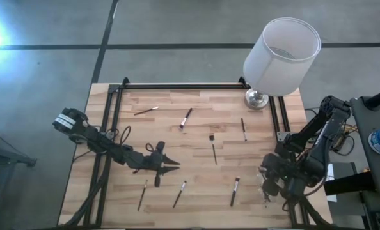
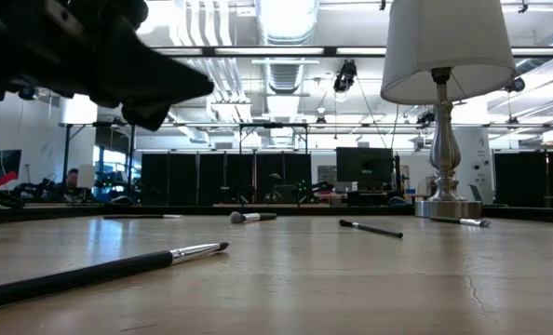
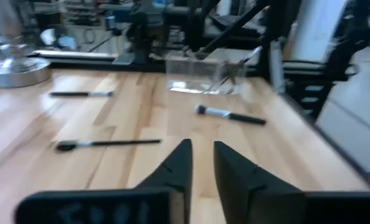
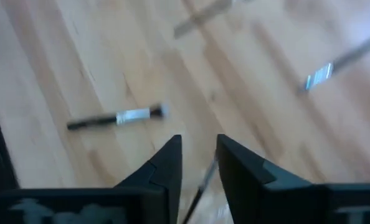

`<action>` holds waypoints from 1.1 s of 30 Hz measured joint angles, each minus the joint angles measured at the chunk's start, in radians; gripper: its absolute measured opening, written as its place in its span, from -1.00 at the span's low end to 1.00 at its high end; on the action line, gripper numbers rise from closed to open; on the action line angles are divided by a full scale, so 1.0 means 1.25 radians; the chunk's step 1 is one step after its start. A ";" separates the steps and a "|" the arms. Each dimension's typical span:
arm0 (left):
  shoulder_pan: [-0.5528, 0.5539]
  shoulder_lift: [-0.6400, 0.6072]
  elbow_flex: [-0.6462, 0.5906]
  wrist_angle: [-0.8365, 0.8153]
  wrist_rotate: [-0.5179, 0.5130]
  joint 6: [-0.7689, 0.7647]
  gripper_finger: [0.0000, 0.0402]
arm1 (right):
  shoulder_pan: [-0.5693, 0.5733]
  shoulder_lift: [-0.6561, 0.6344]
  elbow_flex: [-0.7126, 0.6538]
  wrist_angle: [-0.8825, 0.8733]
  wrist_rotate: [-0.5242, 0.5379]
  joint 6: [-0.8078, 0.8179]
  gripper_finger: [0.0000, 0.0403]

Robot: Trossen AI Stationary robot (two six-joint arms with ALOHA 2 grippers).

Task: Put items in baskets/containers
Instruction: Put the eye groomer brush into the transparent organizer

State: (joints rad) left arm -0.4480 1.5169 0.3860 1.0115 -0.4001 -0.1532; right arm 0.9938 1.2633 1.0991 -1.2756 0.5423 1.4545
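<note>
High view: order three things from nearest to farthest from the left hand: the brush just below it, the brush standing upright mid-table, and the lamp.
From the left hand:
1. Brush just below it, near the front edge.
2. Mid-table brush, toward the right.
3. Lamp, far right corner.

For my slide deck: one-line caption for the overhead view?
Two arms over a wooden table scattered with thin brushes; a white-shaded lamp stands at the far right corner.

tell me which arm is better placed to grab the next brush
Left, probably. The left gripper hangs over the table's middle with a brush close by. The right gripper sits at the clear container, nothing between its parted fingers.
</note>
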 joint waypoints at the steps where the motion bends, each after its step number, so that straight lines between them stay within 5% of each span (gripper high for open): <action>1: 0.000 0.000 -0.007 0.000 -0.014 0.000 -0.82 | 0.000 0.000 0.002 0.002 0.042 -0.025 -0.61; 7: 0.002 0.000 -0.045 -0.002 -0.101 -0.027 -0.99 | -0.035 -0.001 -0.043 0.097 0.272 -0.149 -0.93; 12: 0.003 0.000 -0.051 -0.002 -0.101 -0.019 -1.00 | -0.142 -0.003 -0.116 0.286 0.284 -0.289 -0.96; 18: 0.010 0.000 -0.054 -0.021 -0.101 -0.013 -1.00 | -0.294 -0.006 -0.242 0.664 0.205 -0.607 -0.96; 25: 0.019 0.000 -0.076 -0.019 -0.101 -0.023 -1.00 | -0.492 0.011 -0.426 1.241 -0.045 -0.855 -0.96; 33: 0.025 0.000 -0.087 -0.013 -0.100 -0.028 -1.00 | -0.589 0.059 -0.459 1.292 -0.057 -0.763 -0.94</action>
State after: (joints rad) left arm -0.4163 1.5169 0.2774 0.9952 -0.5256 -0.1882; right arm 0.2575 1.3374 0.5253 0.3393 0.4716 0.5002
